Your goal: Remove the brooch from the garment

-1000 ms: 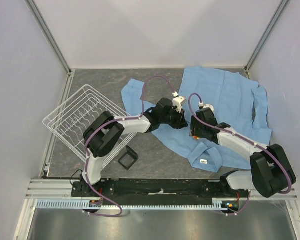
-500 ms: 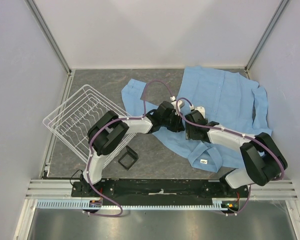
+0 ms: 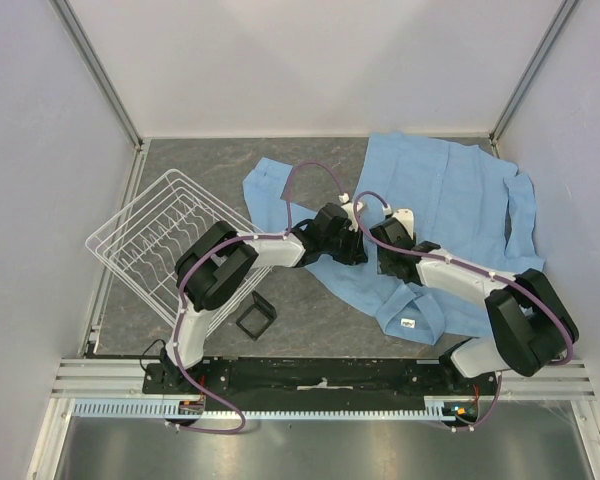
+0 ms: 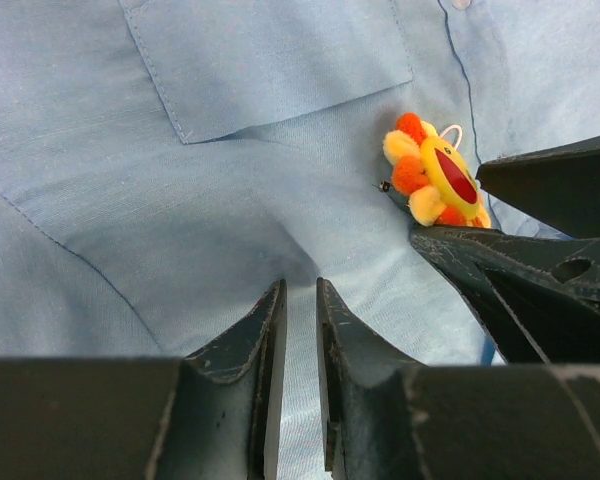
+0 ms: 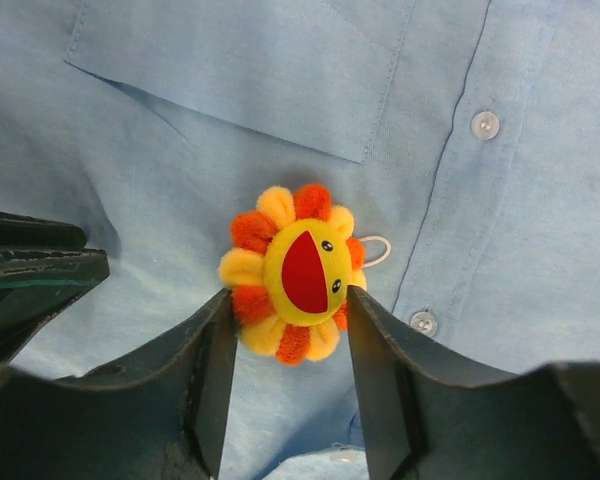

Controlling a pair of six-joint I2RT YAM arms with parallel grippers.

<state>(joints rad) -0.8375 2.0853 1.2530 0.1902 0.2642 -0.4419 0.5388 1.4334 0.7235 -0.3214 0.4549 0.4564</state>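
Observation:
The brooch [image 5: 298,272], a plush flower with orange and yellow petals and a red centre, is pinned to the light blue garment [image 3: 460,200] just below its chest pocket. My right gripper [image 5: 288,295] has a finger pressed against the petals on each side. The brooch also shows in the left wrist view [image 4: 435,172], with the right gripper's dark fingers [image 4: 540,270] beside it. My left gripper [image 4: 300,290] is nearly shut over the garment's cloth [image 4: 180,200] to the left of the brooch. In the top view both grippers meet over the shirt and hide the brooch.
A white wire rack [image 3: 150,240] lies tilted at the left. A black square frame [image 3: 256,315] sits on the grey table in front of it. The shirt's collar with its white label [image 3: 408,322] lies near the right arm. Walls close in on three sides.
My right gripper has stayed beside the left gripper at the brooch. The left gripper has come down to the cloth.

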